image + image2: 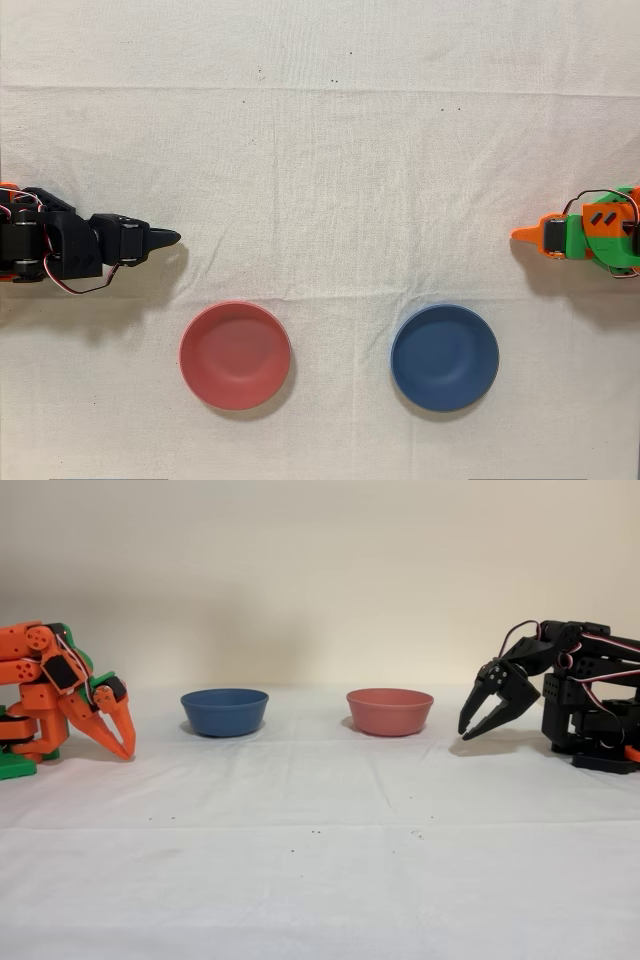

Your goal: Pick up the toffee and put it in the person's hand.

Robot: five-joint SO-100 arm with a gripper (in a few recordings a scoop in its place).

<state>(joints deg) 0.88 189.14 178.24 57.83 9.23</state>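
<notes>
The black arm's gripper (pixel 472 727) hangs at the right edge of the desk (pixel 320 880) in the fixed view, tips pointing down just above the cloth, jaws parted with nothing between them. The red bowl (pixel 389 710) sits nearest it, the blue bowl (pixel 224 710) further left, a clear gap between them. In the overhead view both bowls lie toward the near edge; the middle is bare cloth. An idle orange arm (pixel 60 695) stands at the opposite edge.
</notes>
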